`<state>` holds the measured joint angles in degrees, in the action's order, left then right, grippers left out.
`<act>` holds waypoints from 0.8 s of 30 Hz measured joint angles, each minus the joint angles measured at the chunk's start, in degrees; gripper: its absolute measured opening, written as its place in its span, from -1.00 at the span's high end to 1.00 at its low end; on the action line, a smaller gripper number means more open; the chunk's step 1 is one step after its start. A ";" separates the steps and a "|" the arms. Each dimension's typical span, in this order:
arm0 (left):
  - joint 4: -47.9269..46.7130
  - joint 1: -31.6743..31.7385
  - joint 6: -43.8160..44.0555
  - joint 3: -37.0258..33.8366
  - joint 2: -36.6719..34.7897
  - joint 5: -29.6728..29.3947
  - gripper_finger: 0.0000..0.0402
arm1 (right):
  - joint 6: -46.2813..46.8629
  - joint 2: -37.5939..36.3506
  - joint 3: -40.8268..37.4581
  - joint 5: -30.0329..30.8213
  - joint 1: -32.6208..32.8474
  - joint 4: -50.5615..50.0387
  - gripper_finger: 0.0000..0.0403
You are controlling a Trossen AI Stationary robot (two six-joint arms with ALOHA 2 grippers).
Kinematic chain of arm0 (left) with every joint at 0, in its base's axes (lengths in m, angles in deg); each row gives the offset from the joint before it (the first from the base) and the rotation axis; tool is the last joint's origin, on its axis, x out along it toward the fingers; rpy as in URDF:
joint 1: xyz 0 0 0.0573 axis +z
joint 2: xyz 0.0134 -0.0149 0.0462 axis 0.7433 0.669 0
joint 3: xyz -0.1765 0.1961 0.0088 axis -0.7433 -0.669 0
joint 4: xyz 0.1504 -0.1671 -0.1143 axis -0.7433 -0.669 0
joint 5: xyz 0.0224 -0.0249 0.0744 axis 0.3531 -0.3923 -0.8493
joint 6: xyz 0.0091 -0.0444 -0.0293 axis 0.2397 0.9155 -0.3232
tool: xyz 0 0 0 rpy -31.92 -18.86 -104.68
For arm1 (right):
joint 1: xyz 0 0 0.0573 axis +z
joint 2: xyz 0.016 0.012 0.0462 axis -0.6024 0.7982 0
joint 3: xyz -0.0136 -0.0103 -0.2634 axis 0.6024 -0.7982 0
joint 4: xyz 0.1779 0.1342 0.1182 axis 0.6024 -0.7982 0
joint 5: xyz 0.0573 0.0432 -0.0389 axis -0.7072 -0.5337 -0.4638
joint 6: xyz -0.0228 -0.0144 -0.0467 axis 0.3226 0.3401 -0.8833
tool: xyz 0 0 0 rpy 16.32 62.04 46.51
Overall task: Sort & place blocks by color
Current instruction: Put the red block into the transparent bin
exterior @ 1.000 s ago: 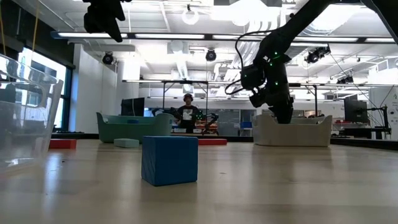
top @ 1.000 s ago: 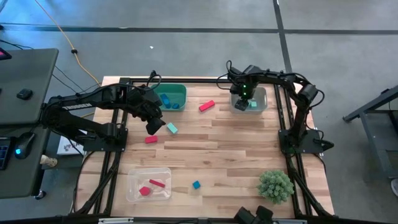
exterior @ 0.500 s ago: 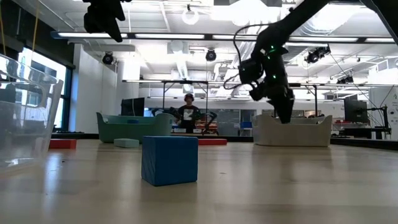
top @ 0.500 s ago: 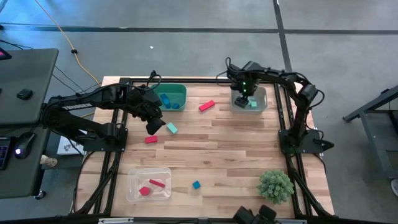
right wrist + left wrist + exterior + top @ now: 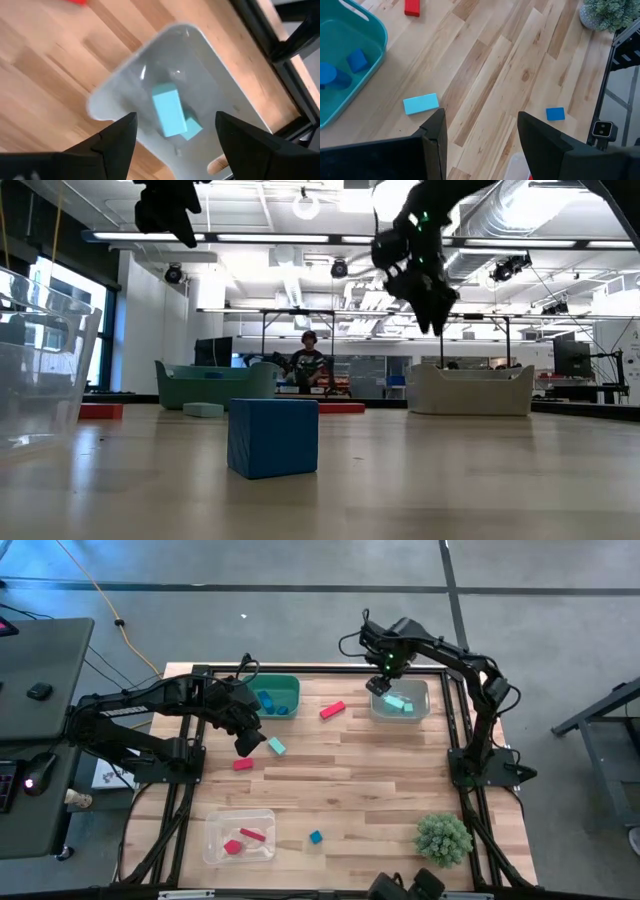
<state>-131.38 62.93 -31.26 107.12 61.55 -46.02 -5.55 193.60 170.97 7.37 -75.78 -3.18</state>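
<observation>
Both grippers are open and hold nothing. My right gripper (image 5: pixel 379 684) hangs above the far left corner of the clear bin (image 5: pixel 424 700), high in the low view (image 5: pixel 428 290). Two light teal blocks (image 5: pixel 169 115) lie in that bin. My left gripper (image 5: pixel 246 743) hovers beside the teal bin (image 5: pixel 290 686), which holds blue blocks (image 5: pixel 358 59). Loose on the table lie a teal block (image 5: pixel 277 747), a red block (image 5: pixel 243 765), a red bar (image 5: pixel 332 710) and a blue cube (image 5: pixel 316 837). The cube stands close in the low view (image 5: pixel 273 438).
A clear bin (image 5: pixel 213 840) near the table's near left edge holds two red blocks (image 5: pixel 245 838). A spiky green plant ball (image 5: pixel 443 838) sits at the near right corner. Black frame rails (image 5: pixel 462 740) run along the table's sides. Bare wood lies across the middle.
My right gripper has risen out of the clear bin and drifted slightly toward the far left, tipping as it went. The teal blocks below it now show in the bin. The left arm and the loose blocks have stayed put.
</observation>
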 joint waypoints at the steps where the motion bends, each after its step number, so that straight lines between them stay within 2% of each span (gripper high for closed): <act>1: 0.02 0.00 0.00 0.00 0.00 0.00 0.21 | 0.56 0.00 1.36 -0.01 0.55 -0.51 -0.27; 7: 0.00 -0.02 -0.45 0.01 0.00 -0.04 0.21 | 4.87 -0.02 9.08 -0.01 4.43 -2.98 -0.27; 11: 0.13 -0.02 -12.17 0.00 0.00 -2.19 0.21 | 7.93 -0.04 13.13 0.01 7.26 -3.87 -0.27; 14: 0.15 0.00 -15.97 0.00 0.00 -2.38 0.21 | 9.70 -0.04 15.16 0.01 9.46 -4.49 -0.27; 24: 0.79 0.00 -16.52 0.00 0.00 -2.38 0.21 | 15.35 -0.04 16.30 0.03 16.58 -5.24 -0.27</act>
<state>-130.60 62.93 -47.78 107.12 61.55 -48.41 9.79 193.56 187.27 7.41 -59.19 -8.42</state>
